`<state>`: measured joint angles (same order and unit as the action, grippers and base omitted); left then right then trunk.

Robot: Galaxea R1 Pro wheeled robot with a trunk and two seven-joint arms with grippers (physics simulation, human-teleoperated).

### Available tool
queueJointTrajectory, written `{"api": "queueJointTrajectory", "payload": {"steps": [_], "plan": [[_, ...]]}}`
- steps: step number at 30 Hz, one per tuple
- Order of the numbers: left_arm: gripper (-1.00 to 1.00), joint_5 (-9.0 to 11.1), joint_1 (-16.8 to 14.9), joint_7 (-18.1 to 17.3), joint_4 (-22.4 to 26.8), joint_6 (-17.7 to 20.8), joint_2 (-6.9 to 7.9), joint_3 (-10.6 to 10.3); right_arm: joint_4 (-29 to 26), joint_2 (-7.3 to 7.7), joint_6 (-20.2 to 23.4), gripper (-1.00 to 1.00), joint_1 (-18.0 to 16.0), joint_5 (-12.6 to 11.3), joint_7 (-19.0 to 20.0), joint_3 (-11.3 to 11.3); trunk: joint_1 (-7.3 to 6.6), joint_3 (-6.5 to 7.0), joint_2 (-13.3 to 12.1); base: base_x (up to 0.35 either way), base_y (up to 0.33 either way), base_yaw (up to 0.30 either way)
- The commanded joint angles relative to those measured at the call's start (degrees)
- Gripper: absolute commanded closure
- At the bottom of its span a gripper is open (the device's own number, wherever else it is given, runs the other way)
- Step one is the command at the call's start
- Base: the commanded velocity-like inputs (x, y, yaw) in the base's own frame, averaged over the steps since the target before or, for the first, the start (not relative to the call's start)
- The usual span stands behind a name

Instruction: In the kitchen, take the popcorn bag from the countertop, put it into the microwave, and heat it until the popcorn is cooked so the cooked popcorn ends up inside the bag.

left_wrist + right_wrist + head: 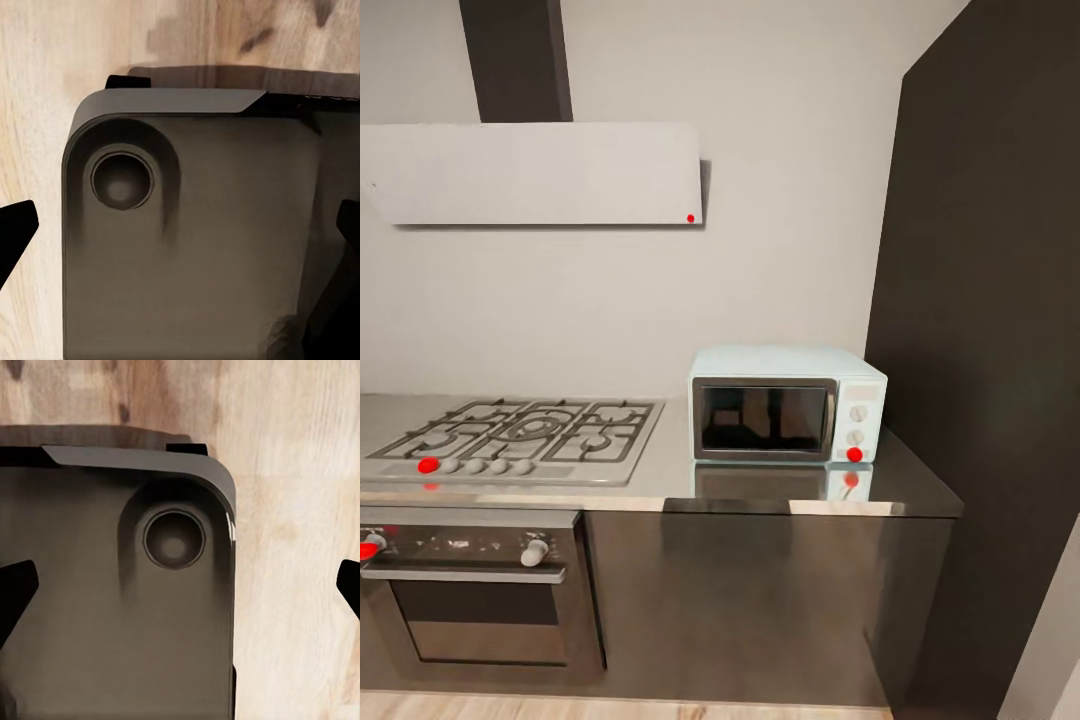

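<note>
The pale mint-blue microwave point(785, 405) stands on the grey steel countertop point(670, 472) at its right end, its dark glass door shut and a red dot by its lower knob. The popcorn bag and the popcorn are out of view. In the left wrist view my left gripper point(184, 240) is open, its dark fingertips point(16, 232) far apart, hanging over the robot's dark base point(210, 285) and the wood floor. My right gripper point(184, 589) is open in the same way above the base point(112, 645), with nothing between its fingers.
A gas hob point(525, 435) with black grates lies left of the microwave, over a steel oven point(480, 590) with a bar handle. A pale extractor hood point(535, 175) hangs above. A tall dark cabinet point(990, 350) closes off the right side. Light wood floor point(560, 705) runs along the cabinets.
</note>
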<state>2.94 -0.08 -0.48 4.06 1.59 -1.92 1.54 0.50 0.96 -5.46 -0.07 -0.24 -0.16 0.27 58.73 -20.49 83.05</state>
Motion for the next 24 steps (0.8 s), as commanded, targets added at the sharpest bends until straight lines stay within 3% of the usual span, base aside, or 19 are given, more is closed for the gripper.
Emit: {"api": "queueJointTrajectory", "payload": {"steps": [1, 9, 12, 15, 16, 18, 19, 21, 22, 24], "plan": [[-1.00, 0.3, 0.0, 0.0, 0.1, 0.2, -0.01, 0.1, 0.0, 0.00, -0.3, -1.00, 0.0, 0.0, 0.0, 0.0, 0.00, -0.05, 0.0, 0.000, 0.000, 0.000], [-1.00, 0.3, 0.0, 0.0, 0.0, 0.1, -0.01, 0.1, 0.0, -0.02, 0.1, -1.00, 0.0, 0.0, 0.1, 0.1, 0.00, -0.05, 0.0, -0.023, 0.000, 0.000], [-1.00, 0.3, 0.0, 0.0, 0.1, 0.0, -0.01, 0.1, -0.7, -0.47, 1.2, -1.00, 0.0, 3.8, 0.7, 0.0, 0.00, -0.05, 0.0, -0.319, 0.000, 0.000], [-1.00, 0.2, 0.0, 0.0, 0.0, -2.5, -0.01, 0.2, -8.3, -0.69, 1.9, -1.00, 0.1, 8.8, 0.8, -0.1, 0.00, -0.05, 0.0, -0.254, 0.000, 0.000], [-1.00, 0.3, 0.0, 0.0, -0.1, -3.2, -0.01, 0.3, -11.4, -0.69, 2.4, -1.00, 0.1, 9.4, 0.8, -0.2, 0.00, -0.05, 0.0, -0.139, 0.000, 0.000], [-1.00, 0.3, 0.0, 0.0, -0.1, -4.2, -0.01, 0.3, -23.9, -0.72, 6.7, -1.00, 0.2, 9.8, 0.9, -0.5, 0.00, -0.05, 0.0, -0.054, 0.000, 0.000], [-1.00, 0.3, 0.0, 0.0, -0.1, -4.5, -0.01, 0.3, -43.2, -0.78, 17.4, -1.00, 0.2, 9.5, 1.0, -0.7, 0.00, -0.05, 0.0, -0.006, 0.000, 0.000], [-1.00, 0.3, 0.0, 0.0, -0.1, -4.6, -0.01, 0.3, -57.2, -1.03, 25.5, -1.00, 0.2, 8.7, 1.0, -0.8, 0.00, -0.05, 0.0, -0.002, 0.000, 0.000], [-1.00, 0.3, 0.0, 0.0, -0.1, -4.6, -0.01, 0.3, -68.5, -1.80, 32.1, -1.00, 0.2, 8.2, 1.0, -0.6, 0.00, -0.05, 0.0, 0.000, 0.000, 0.000], [-1.00, 0.3, 0.0, 0.0, -0.1, -4.6, -0.01, 0.2, -81.8, -2.87, 40.5, -1.00, -0.2, 8.0, 1.0, -0.4, 0.00, -0.05, 0.0, 0.000, 0.000, 0.000]]}}
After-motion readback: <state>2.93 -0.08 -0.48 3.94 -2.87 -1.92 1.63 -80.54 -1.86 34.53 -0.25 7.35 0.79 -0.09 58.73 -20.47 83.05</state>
